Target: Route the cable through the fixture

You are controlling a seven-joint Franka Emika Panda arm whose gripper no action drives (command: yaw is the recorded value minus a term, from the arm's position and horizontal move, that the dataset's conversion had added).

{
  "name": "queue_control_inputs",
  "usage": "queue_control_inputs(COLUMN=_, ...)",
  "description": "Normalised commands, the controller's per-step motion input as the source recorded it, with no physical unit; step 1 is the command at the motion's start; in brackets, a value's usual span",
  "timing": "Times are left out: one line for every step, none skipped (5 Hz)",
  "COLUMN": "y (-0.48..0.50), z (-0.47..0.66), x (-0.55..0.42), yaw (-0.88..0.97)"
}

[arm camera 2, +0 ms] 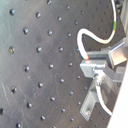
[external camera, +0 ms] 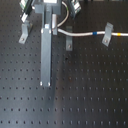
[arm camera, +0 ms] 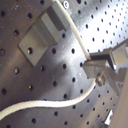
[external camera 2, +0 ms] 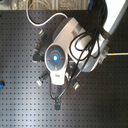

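A white cable (external camera: 85, 34) with blue and yellow bands runs from my gripper toward the first exterior view's right and passes a metal clip fixture (external camera: 106, 37). Two more clip fixtures (external camera: 69, 43) (external camera: 24, 35) stand on the board, one on each side of my long grey finger (external camera: 46, 60). In the first wrist view my gripper (arm camera: 98, 72) is shut on the cable (arm camera: 75, 35), which curves past a grey fixture (arm camera: 45, 32). In the second wrist view the cable (arm camera 2: 81, 42) loops into the gripper (arm camera 2: 95, 67).
Everything sits on a black perforated board (external camera: 90, 95). In the second exterior view the arm (external camera 2: 75, 45) hides most of the fixtures; small clips (external camera 2: 42, 79) (external camera 2: 76, 86) show beside it. Part of the white cable (external camera 2: 37, 20) lies at the back.
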Motion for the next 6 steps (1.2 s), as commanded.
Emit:
queue_control_inputs(y=-0.160, z=-0.62, x=-0.017, yaw=-0.05)
queue_control_inputs(y=-0.045, z=-0.53, x=-0.004, yaw=-0.07)
queue_control_inputs(y=-0.001, z=-0.18, x=0.029, yaw=-0.15)
queue_control_inputs(y=-0.225, z=0.00, x=0.127, yaw=-0.44)
queue_control_inputs(y=-0.329, z=-0.05, x=0.024, yaw=-0.61)
queue_control_inputs(y=0.006, z=0.09, x=0.007, yaw=-0.02)
